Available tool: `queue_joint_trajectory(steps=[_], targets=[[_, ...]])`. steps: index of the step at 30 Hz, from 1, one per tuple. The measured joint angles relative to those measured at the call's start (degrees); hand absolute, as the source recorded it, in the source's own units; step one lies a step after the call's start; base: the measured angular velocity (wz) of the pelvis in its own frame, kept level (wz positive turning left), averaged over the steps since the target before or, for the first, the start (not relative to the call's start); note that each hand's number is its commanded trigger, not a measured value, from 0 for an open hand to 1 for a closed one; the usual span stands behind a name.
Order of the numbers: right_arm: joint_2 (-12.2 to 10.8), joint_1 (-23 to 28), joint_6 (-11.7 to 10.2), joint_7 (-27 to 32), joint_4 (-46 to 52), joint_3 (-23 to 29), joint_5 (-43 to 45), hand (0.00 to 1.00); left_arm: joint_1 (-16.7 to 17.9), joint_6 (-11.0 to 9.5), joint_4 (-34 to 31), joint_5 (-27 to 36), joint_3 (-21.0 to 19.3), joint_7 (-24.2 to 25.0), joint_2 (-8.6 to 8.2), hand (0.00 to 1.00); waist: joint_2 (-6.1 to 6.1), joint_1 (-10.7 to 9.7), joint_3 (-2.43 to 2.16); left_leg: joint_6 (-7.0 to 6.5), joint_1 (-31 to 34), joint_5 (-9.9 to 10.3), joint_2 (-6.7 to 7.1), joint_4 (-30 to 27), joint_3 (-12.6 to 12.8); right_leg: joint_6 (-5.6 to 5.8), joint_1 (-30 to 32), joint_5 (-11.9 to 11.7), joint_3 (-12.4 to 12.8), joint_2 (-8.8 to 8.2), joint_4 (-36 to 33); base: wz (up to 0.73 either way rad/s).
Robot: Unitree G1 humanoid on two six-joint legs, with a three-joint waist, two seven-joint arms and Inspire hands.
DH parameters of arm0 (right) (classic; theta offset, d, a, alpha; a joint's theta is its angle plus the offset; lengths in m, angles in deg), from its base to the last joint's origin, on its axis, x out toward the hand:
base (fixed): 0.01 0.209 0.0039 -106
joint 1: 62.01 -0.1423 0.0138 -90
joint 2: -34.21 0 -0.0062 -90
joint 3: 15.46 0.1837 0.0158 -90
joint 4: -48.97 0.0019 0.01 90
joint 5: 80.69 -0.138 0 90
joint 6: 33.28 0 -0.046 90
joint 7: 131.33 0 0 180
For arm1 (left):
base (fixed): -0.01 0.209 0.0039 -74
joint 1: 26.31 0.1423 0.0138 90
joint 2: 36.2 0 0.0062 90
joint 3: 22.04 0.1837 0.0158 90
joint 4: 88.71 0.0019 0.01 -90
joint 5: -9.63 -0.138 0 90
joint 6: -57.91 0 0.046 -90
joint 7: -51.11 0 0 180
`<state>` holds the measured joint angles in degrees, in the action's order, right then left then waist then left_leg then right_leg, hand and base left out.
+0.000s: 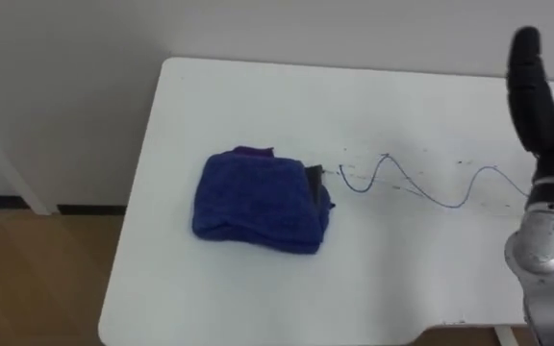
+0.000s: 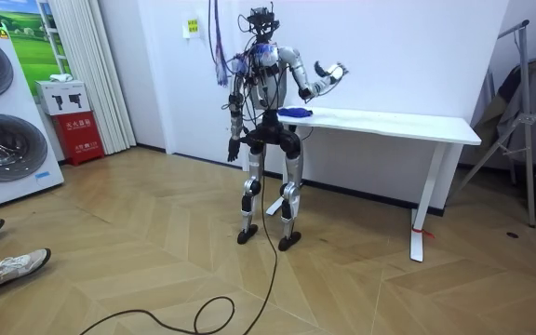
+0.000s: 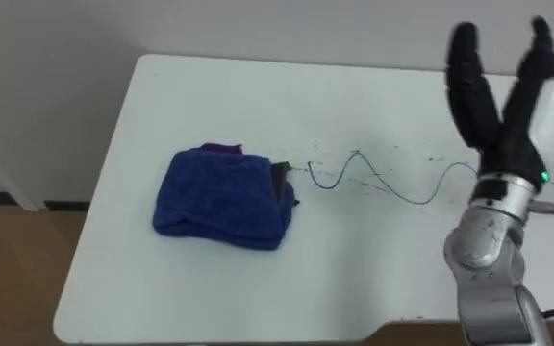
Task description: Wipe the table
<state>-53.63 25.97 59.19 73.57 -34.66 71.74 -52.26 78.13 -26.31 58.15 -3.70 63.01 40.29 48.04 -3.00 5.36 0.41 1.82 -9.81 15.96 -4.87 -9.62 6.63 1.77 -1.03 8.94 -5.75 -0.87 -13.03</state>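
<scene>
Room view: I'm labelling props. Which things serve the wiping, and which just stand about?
For the job: cloth, table, blue scribble, right hand, raised open.
Standing about: washing machines, red box, metal rack.

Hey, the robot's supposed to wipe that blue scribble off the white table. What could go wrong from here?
1. The right hand hangs open above the table, far from the cloth. Reaching across, it might drag over the blue scribble and smear it.
2. The cloth lies near the table's left end, so a clumsy grab could push it off the edge.
</scene>
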Motion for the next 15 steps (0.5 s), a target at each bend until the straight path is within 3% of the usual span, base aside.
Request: queue_joint_trajectory(steps=[7,12,15], targets=[[-0.69,-1.61,-0.35,-8.29,2.84,-12.81,11.5,0.0,-0.54,0.01,-0.25,-1.5,2.99,0.37,0.25,0.0,-0.88,3.52,-0.43,0.03,0.41,-0.02,-0.3,0.15,-3.11,-0.01,-1.29,-0.01,-3.01,-0.03,1.1,0.19],[-0.82,-2.18,0.12,-13.32,-2.26,-19.17,11.95,0.0,-0.76,0.04,-2.46,-2.04,4.34,0.43,0.33,0.0,-1.02,5.85,-0.2,0.03,0.32,-0.02,-0.26,0.3,-4.04,-0.03,-2.33,-0.03,-4.04,-0.14,2.42,0.11],[-0.83,-2.31,0.29,-16.3,-7.02,-20.74,12.72,0.0,-1.52,0.02,-2.56,-2.32,4.67,0.57,0.34,0.0,-0.75,6.13,0.0,0.03,0.84,-0.02,-0.27,0.28,-4.56,-0.03,-2.21,-0.02,-4.87,-0.24,2.42,0.13]])
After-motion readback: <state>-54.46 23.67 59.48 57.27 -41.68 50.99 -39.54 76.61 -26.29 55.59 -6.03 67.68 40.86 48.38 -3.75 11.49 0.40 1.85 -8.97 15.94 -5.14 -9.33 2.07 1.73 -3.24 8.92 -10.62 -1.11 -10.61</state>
